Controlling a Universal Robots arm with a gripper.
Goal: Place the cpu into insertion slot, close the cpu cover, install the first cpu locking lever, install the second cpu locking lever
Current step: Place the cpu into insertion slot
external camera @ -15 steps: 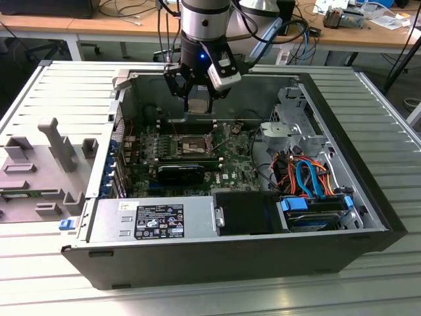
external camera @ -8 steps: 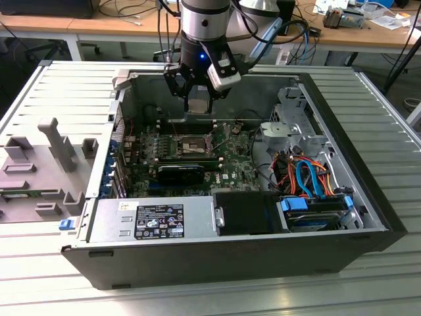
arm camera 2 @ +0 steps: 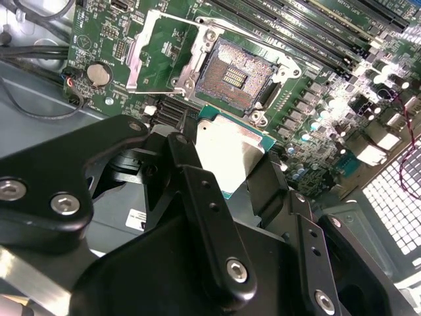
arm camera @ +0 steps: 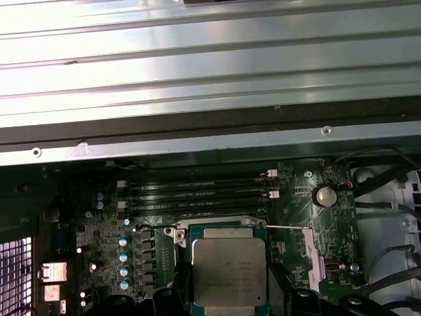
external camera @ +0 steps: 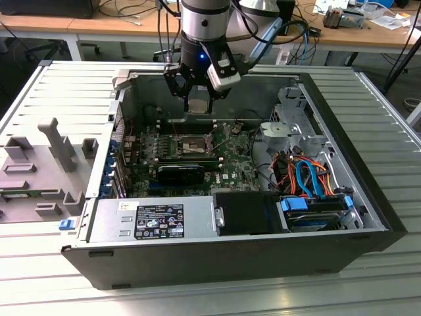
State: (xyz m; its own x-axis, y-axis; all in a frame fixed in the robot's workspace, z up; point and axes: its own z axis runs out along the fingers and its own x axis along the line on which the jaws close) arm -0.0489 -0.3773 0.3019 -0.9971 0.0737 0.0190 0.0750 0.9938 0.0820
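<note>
The cpu (external camera: 198, 105), in the exterior view: held by the gripper (external camera: 197, 100), up in the air over the open computer case (external camera: 230, 260), above the far part of the motherboard (external camera: 230, 164). Lower down on the board, the insertion slot (external camera: 191, 146), uncovered. At the exterior view's left, on the slatted table (external camera: 368, 131), a grey fixture (external camera: 52, 158).

In the second wrist view: cpu (arm camera 2: 227, 151) clamped at two opposite edges between the black fingers (arm camera 2: 197, 191), silvery top toward the camera, a thin green rim visible. Just beyond it the insertion slot (arm camera 2: 237, 76), dark pin field bare inside the silver border. Beside the slot the cpu cover (arm camera 2: 136, 59), swung open, lying clear of the pin field, green board seen through its window. Near the cover a round coin battery (arm camera 2: 99, 74).

In the first wrist view: cpu (arm camera: 229, 270) flat, metal top toward the camera, dark finger parts at both sides of it. Beyond it the long memory slots (arm camera: 197, 194), and further the coin battery (arm camera: 324, 195).
</note>
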